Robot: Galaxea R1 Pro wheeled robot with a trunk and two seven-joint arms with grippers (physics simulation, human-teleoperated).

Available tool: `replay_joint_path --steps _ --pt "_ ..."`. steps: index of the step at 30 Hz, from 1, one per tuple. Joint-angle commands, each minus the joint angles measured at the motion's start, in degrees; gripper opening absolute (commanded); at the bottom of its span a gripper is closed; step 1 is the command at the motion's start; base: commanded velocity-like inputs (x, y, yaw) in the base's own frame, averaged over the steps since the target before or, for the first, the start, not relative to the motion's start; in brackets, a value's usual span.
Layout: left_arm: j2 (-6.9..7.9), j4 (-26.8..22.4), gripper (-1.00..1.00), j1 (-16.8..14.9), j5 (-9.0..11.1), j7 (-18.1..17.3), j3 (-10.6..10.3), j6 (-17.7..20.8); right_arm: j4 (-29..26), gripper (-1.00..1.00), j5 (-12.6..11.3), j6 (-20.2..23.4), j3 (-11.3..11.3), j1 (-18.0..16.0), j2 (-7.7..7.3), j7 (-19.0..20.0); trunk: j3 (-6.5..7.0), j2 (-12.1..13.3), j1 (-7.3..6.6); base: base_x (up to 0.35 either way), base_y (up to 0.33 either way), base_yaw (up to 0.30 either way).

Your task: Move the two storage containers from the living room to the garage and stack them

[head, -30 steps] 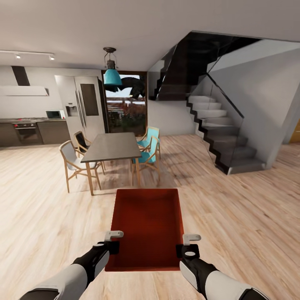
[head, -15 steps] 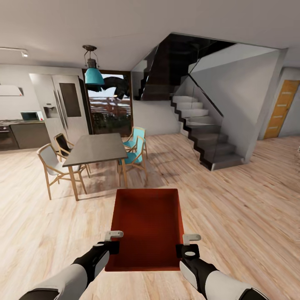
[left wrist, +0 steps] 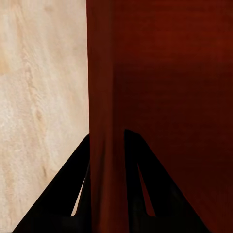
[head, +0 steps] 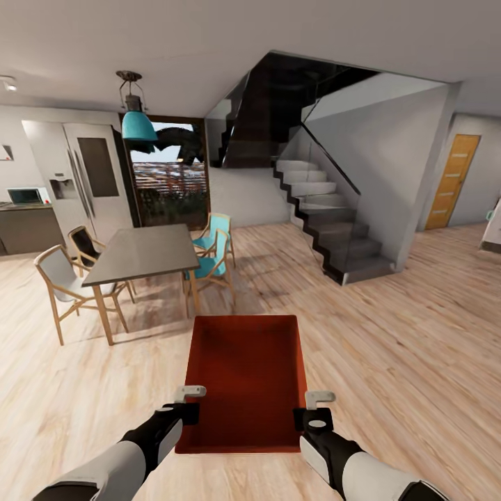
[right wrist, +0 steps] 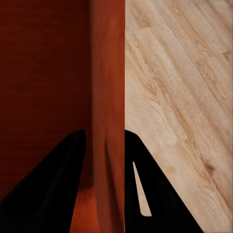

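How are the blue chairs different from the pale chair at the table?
The two blue-seated wooden chairs stand on the far right side of the grey dining table, while the pale-seated wooden chair stands on its left side. The blue ones sit close together; the pale one has a dark-seated chair behind it. All have light wooden frames and stand upright on the wood-plank floor.

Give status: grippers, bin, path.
Left gripper and right gripper each shut on a side wall of the bin. Bin carried level over wood floor. Dining table ahead-left.
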Motion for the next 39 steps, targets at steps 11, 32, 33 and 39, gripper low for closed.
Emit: replay_joint_path --steps 11,32,33,39 --pt "0.87 -0.26 -1.00 -0.08 -0.95 0.58 2.80 0.41 0.39 -1.00 -0.18 -0.29 -0.90 -0.05 -0.27 -0.53 -0.12 -0.12 0.06 0.299 -0.087 -0.014" --pt "0.87 -0.23 -1.00 -0.07 -0.95 0.58 2.80 0.41 0.39 -1.00 -0.18 -0.28 -0.90 -0.04 -0.20 -0.55 -0.12 -0.12 0.06 0.317 -0.005 -0.234" --pt "0.87 -0.19 -1.00 -0.07 -0.95 0.57 2.80 0.41 0.39 -1.00 -0.18 -0.26 -0.90 -0.02 -0.20 -0.56 -0.12 -0.12 0.06 0.320 0.000 -0.246" --pt "0.87 -0.16 -1.00 -0.08 -0.95 0.59 2.80 0.41 0.39 -1.00 -0.18 -0.25 -0.90 -0.04 -0.20 -0.55 -0.12 -0.12 0.06 0.320 0.000 -0.246"
